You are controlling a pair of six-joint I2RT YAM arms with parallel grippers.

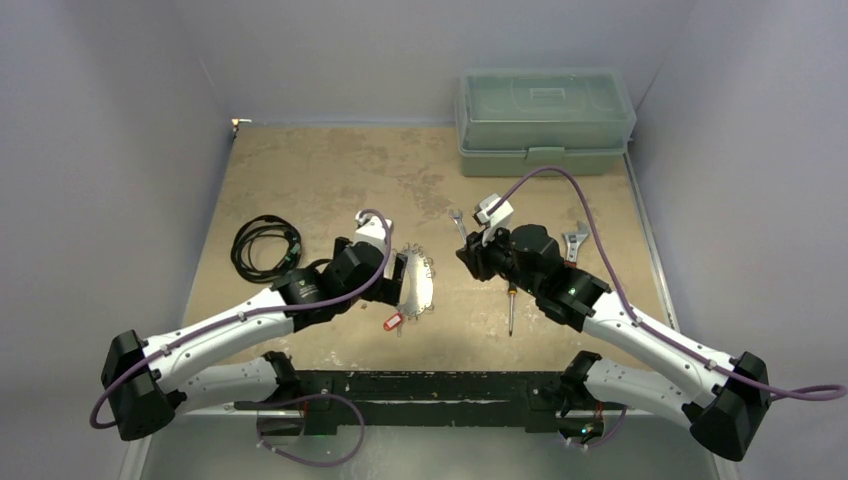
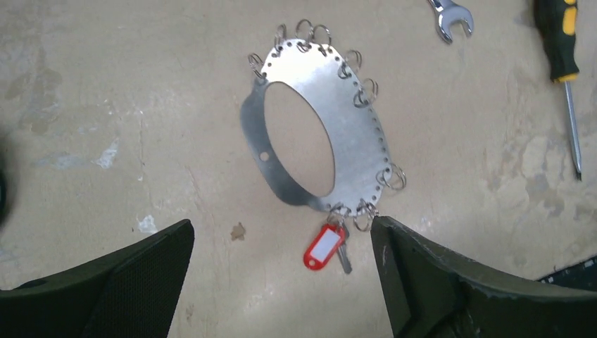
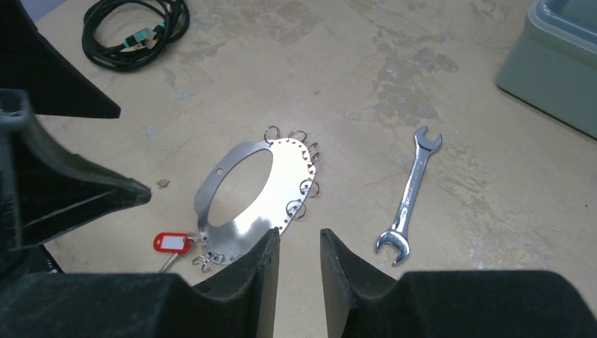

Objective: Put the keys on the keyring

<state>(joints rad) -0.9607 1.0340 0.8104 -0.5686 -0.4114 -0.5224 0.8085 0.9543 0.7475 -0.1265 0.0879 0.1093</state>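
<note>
Hovering over the worktop (image 1: 330,170), my left end effector (image 2: 281,227) stands wide. Its two dark fingers (image 2: 141,282) fill the lower corners of the left wrist view, with the red-tagged key on the surface between them. The keyring (image 2: 352,134) lies flat in the centre of that frame, just beyond my fingertips. It is a shiny oval metal loop with a large oval opening, and small wire rings (image 2: 360,95) fringe its right edge.

At its lower end, bottom centre of the frame, a key (image 2: 343,257) with a red tag (image 2: 325,248) rests on the worktop against the loop's edge. I cannot tell whether it is threaded on or merely touching.

My right end effector (image 3: 298,239) is narrow. Its fingers (image 3: 264,260) at the bottom centre of the right wrist view leave a slim gap that holds nothing. Their tips sit just beside the keyring's near edge in that frame.

To the right of the loop there, well apart from it, lies a silver spanner (image 3: 412,197). A coiled black cable (image 3: 134,28) sits in the upper left, and the corner of a grey-green box (image 3: 563,63) is in the upper right. In the overhead view a yellow-handled screwdriver (image 1: 511,305) lies below my right end effector, at centre right.
</note>
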